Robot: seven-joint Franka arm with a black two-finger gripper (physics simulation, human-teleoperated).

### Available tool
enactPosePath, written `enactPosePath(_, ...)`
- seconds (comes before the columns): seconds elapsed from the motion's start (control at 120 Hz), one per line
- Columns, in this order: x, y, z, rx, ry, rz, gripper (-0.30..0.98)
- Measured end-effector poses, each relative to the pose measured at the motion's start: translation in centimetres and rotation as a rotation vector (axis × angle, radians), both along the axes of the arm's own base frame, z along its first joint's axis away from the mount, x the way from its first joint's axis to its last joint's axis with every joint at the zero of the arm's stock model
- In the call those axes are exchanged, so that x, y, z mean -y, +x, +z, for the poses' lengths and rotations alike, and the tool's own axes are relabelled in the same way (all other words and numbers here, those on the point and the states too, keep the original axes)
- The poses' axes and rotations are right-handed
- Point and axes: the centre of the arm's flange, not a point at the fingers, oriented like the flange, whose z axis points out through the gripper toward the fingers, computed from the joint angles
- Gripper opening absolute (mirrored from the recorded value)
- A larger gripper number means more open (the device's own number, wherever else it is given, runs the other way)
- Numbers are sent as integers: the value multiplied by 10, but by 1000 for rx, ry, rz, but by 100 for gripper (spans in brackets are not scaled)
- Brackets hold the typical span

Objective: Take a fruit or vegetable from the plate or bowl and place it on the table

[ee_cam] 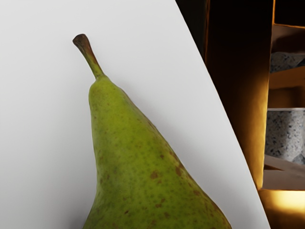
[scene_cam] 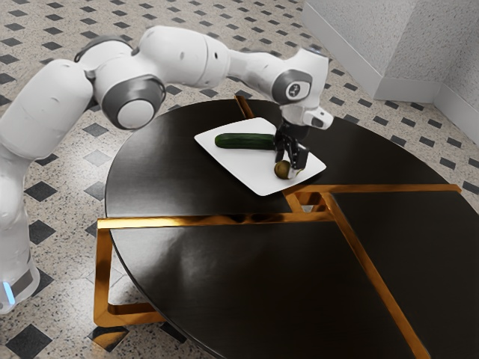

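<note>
Evidently the fingers (scene_cam: 301, 156) stand spread at the pear (ee_cam: 138, 162); contact I can't tell.

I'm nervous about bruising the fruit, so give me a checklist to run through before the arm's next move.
1. Target is a pear: ok, its shape and stem read clearly in the wrist view.
2. Gripper down at the pear: ok.
3. Firm grip on the pear: cannot tell.
4. Gripper free of the cucumber: ok, no cucumber shows in the wrist view.
5. Pear on the table: not ok, it is at the plate.
</note>
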Motion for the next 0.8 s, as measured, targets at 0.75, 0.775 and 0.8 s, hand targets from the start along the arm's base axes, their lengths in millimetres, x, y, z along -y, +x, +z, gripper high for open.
enactPosePath(0.75,95,8,72,120,2,-128,31)
enactPosePath(0.775,108,9,73,124,2,-147,31)
enactPosePath(0.8,121,10,74,126,1,-165,31)
